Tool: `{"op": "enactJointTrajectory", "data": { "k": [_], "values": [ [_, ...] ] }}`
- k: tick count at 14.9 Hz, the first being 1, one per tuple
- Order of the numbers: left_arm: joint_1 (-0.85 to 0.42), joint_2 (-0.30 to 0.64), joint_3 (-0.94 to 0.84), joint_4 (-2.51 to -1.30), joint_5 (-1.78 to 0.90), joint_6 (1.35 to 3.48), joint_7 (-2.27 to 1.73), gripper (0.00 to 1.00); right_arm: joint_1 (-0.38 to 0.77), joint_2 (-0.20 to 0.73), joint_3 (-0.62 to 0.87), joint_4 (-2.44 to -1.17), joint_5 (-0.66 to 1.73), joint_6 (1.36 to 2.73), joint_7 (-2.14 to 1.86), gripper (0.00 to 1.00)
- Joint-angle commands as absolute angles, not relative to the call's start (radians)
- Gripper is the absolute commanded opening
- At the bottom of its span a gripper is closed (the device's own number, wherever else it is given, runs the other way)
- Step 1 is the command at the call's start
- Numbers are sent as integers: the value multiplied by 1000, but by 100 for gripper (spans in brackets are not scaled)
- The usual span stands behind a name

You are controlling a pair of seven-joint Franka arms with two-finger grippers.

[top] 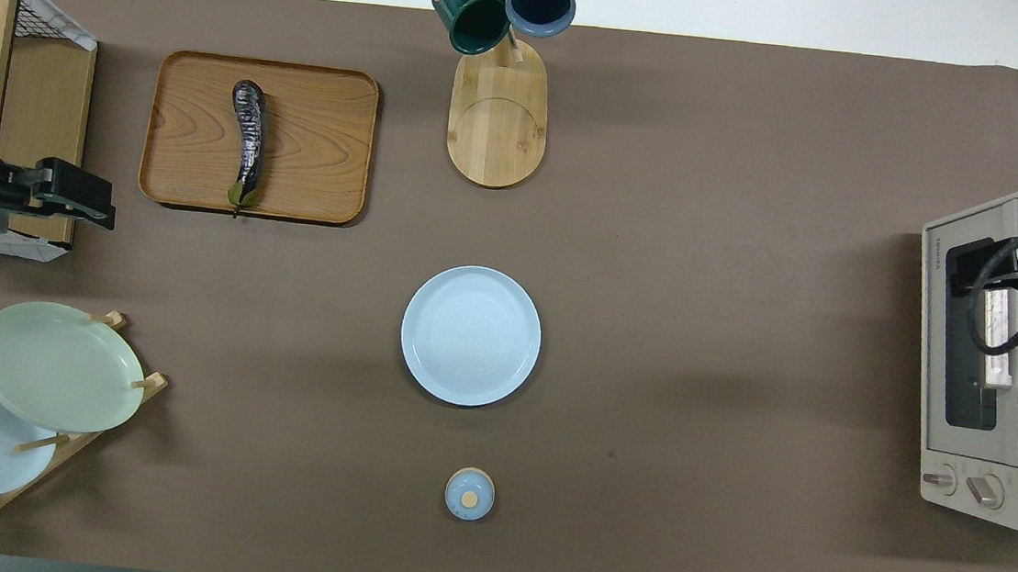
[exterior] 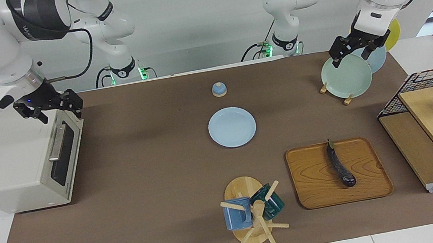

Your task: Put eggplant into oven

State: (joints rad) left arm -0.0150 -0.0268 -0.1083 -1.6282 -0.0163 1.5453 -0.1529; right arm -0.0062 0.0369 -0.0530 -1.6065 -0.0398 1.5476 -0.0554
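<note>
The eggplant (exterior: 340, 165) lay on the wooden tray (exterior: 312, 193), lower right of the facing view. The oven (exterior: 26, 168) sat at mid-left, door shut. The right gripper (exterior: 50, 108) hung open above the oven; the left gripper (exterior: 356, 47) hung open near the plate rack (exterior: 347, 99), upper right.
</note>
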Motion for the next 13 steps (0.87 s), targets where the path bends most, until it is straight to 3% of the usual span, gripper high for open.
{"op": "enactJointTrajectory", "data": {
  "k": [1,13],
  "values": [
    [-6,-35,-112,-1634,-26,1551,-133,100,-15,29,-49,-1606,-12,1534,-44,100],
    [-14,-40,-112,-1641,-25,1595,-143,100,-15,29,-49,-1608,-14,1531,-55,100]
  ]
}}
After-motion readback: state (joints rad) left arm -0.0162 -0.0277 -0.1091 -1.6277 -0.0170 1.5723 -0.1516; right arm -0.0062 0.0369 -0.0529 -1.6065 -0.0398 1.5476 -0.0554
